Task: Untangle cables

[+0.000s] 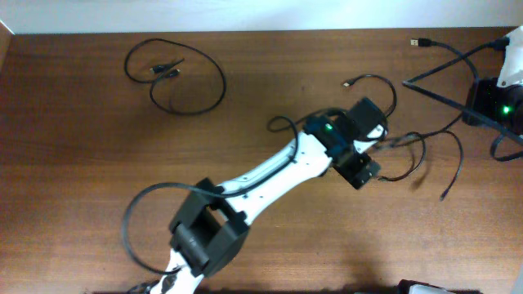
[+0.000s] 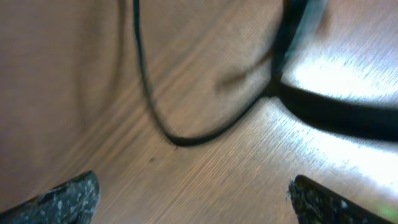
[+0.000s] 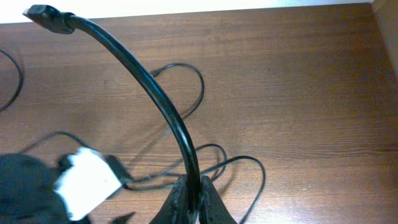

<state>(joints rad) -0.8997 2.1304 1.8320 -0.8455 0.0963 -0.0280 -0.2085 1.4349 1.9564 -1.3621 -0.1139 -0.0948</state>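
Thin black cables (image 1: pixel 409 151) lie looped over one another at the centre right of the table. My left gripper (image 1: pixel 365 173) hovers over their left side, open wide. In the left wrist view its fingertips (image 2: pixel 68 199) sit in the bottom corners, with bare wood between them and a thin cable loop (image 2: pixel 174 138) just ahead. My right gripper (image 3: pixel 193 202) is shut on a black cable (image 3: pixel 155 93) that arcs up to a plug (image 3: pixel 43 15). That plug (image 1: pixel 421 41) also shows overhead at the far right. A separate cable (image 1: pixel 176 77) lies coiled at the back left.
The right arm (image 1: pixel 497 102) stands at the table's right edge. The left arm (image 1: pixel 270 175) stretches diagonally from the front left, trailing its own thick cable (image 1: pixel 131 224). A loose plug end (image 1: pixel 347 83) lies behind the left gripper. A white wall borders the table's back.
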